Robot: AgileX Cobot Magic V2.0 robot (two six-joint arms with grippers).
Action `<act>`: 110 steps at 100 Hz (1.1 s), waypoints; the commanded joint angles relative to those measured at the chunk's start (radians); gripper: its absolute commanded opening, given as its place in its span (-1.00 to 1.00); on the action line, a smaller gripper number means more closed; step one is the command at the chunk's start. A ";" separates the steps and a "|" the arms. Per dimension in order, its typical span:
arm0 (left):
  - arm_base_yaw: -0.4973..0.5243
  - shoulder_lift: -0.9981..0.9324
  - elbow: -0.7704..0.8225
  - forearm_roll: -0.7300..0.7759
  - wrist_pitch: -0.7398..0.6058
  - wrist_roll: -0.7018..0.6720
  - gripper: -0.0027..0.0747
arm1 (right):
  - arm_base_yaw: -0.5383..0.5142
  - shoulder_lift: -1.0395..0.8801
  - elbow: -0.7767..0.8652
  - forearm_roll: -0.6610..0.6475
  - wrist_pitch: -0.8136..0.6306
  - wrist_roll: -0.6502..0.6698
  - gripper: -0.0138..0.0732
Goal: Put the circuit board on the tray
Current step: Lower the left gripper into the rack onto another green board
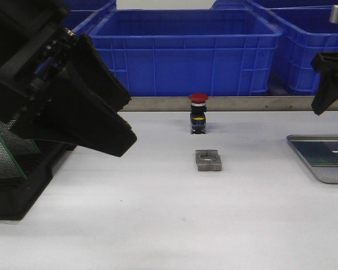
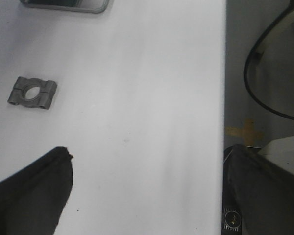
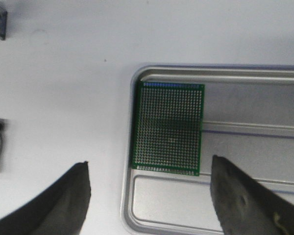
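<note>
The silver-grey tray point(image 1: 333, 174) lies at the table's right edge. A green perforated circuit board point(image 1: 322, 153) lies flat inside it; in the right wrist view the board point(image 3: 168, 128) rests against one end of the tray point(image 3: 235, 205). My right gripper point(image 3: 149, 196) is open and empty, raised above the tray, and shows high on the right in the front view point(image 1: 322, 101). My left gripper point(image 1: 129, 121) is open and empty, raised over the table's left side; the left wrist view point(image 2: 147, 191) shows only bare table between its fingers.
A black rack point(image 1: 11, 191) with more green boards point(image 1: 5, 154) stands at the left, partly behind my left arm. A grey metal clamp block point(image 1: 208, 160) and a red push-button switch point(image 1: 198, 112) stand mid-table. Blue crates point(image 1: 180, 50) line the back. The table's edge point(image 2: 225, 98) shows in the left wrist view.
</note>
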 commanded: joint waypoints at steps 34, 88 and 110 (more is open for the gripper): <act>0.146 -0.140 -0.122 0.432 0.025 -0.282 0.63 | -0.007 -0.324 0.086 -0.003 -0.144 -0.023 0.55; 0.148 -0.081 -0.124 0.789 0.026 -0.282 0.49 | -0.007 -0.379 0.097 -0.005 -0.146 -0.025 0.55; 0.153 -0.072 -0.130 0.795 -0.187 -0.405 0.48 | -0.007 -0.379 0.097 -0.005 -0.146 -0.025 0.55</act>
